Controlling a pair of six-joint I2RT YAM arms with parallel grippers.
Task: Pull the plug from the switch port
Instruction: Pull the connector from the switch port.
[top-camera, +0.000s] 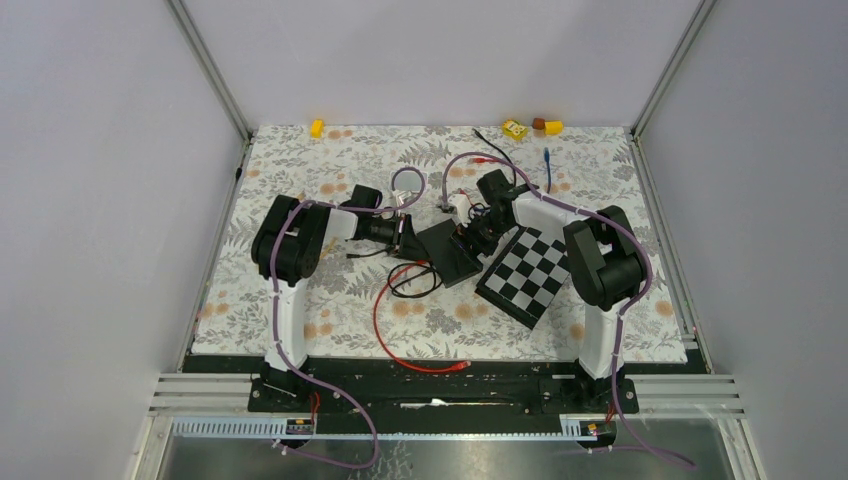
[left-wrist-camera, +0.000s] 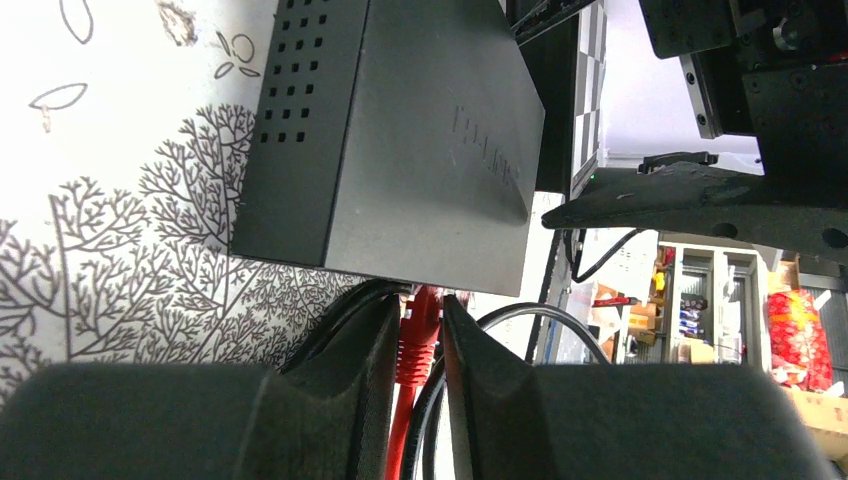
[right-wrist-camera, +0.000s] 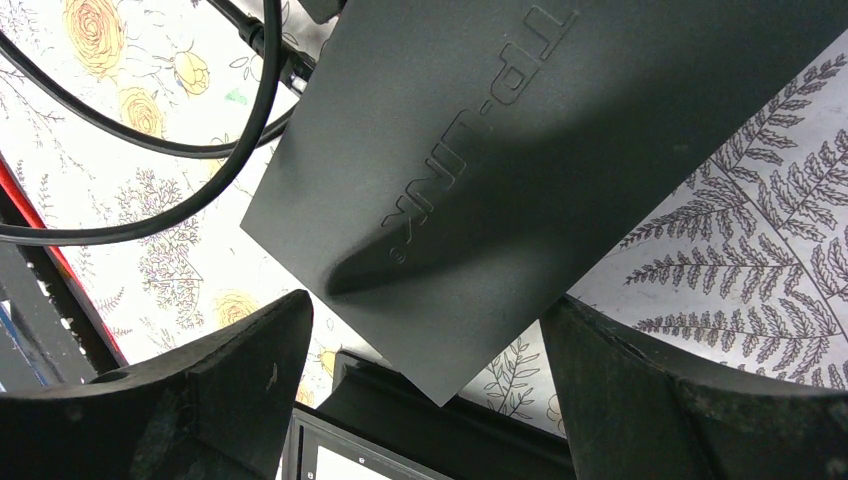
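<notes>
At the middle of the floral-printed table cover (top-camera: 300, 160) lies a black box-shaped network switch (top-camera: 450, 255), set at an angle. A black-and-white checkered board (top-camera: 530, 275) lies just beside it on the right. The red plug (left-wrist-camera: 420, 325) sits at the switch's port face on the side towards the left arm. Its red cable (top-camera: 378, 320) trails to the near edge, beside looped black cables (top-camera: 415, 283). The left gripper (left-wrist-camera: 420, 305) has its fingers (left-wrist-camera: 350, 345) drawn in narrowly on either side of the plug's boot. Whether the pads actually press on it, I cannot tell. The right gripper (right-wrist-camera: 425, 310) is spread wide over the switch's far end, with the casing lying between its two fingers (right-wrist-camera: 210, 390).
</notes>
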